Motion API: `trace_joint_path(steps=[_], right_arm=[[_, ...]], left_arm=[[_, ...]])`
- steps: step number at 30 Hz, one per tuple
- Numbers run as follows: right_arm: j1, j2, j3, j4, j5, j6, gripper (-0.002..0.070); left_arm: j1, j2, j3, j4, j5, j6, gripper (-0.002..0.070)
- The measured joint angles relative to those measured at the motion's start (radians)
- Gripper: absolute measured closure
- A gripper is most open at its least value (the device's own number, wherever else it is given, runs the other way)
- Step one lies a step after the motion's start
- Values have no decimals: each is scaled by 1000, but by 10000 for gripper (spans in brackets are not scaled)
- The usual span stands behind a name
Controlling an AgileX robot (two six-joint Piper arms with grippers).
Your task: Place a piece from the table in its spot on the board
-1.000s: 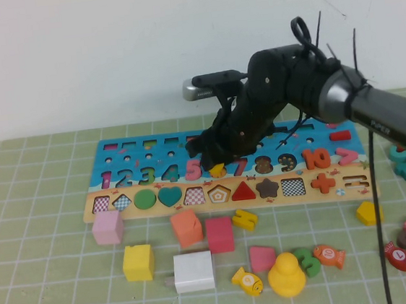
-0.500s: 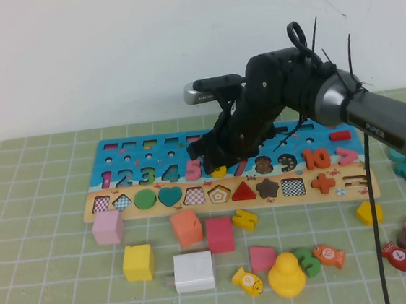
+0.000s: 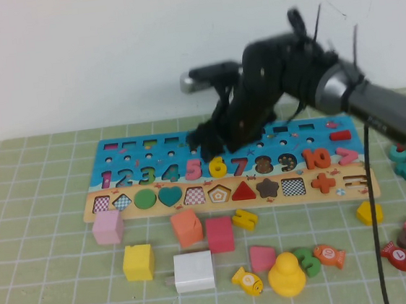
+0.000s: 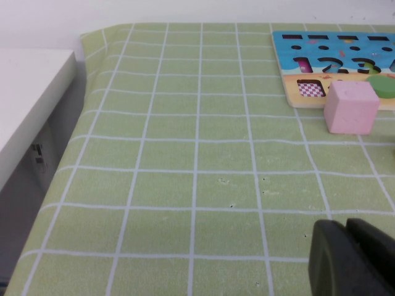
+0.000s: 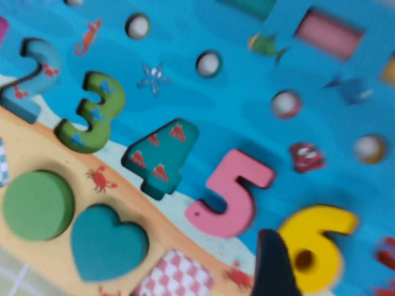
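The yellow numeral "6" (image 3: pixel 218 167) lies flat on the blue part of the board (image 3: pixel 130 149), between the pink 5 and the red 7. My right gripper (image 3: pixel 206 143) hovers just above and behind it, open and holding nothing. In the right wrist view the 6 (image 5: pixel 321 246) lies free on the board (image 5: pixel 247 111), with one dark fingertip (image 5: pixel 274 265) beside it; the other finger is out of view. My left gripper (image 4: pixel 355 259) is shut and empty, low over the green cloth left of the board, and it does not show in the high view.
Loose pieces lie in front of the board: pink cube (image 3: pixel 108 227), orange cube (image 3: pixel 187 227), yellow cube (image 3: pixel 138 262), white block (image 3: pixel 194 271), another yellow numeral (image 3: pixel 244 219), yellow duck (image 3: pixel 285 274), yellow pentagon block (image 3: pixel 368 212). Fish pieces lie at the right.
The right gripper has let go of the yellow 6 and risen up and back from the board. The 6 now lies uncovered between 5 and 7.
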Motion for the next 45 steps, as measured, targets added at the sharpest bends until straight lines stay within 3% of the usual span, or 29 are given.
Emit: trace_joint_path(steps=[7,9,14,17,24,35,39,45], right_arm=[[0,-105,-190,-125,224,-36,297],[0,-147,-218,-140,265,-36,358],[0,-303,-229,-146,290,-47,600],[0,-413,-205,-146,290,-54,653],[0,-708,-10,-200,290,-63,674],[0,-1144,759,-414,290,80,676],[0,-1270,1008,-363,288,94,676],[0,-1342,1162,-160,291,97,677]], left_arm=[[0,0,0,0,0,0,677],[0,0,0,0,0,0,677],[0,0,0,0,0,0,677],[0,0,0,0,0,0,677],[0,0,0,0,0,0,677],[0,0,0,0,0,0,677],[0,0,0,0,0,0,677],[0,0,0,0,0,0,677]])
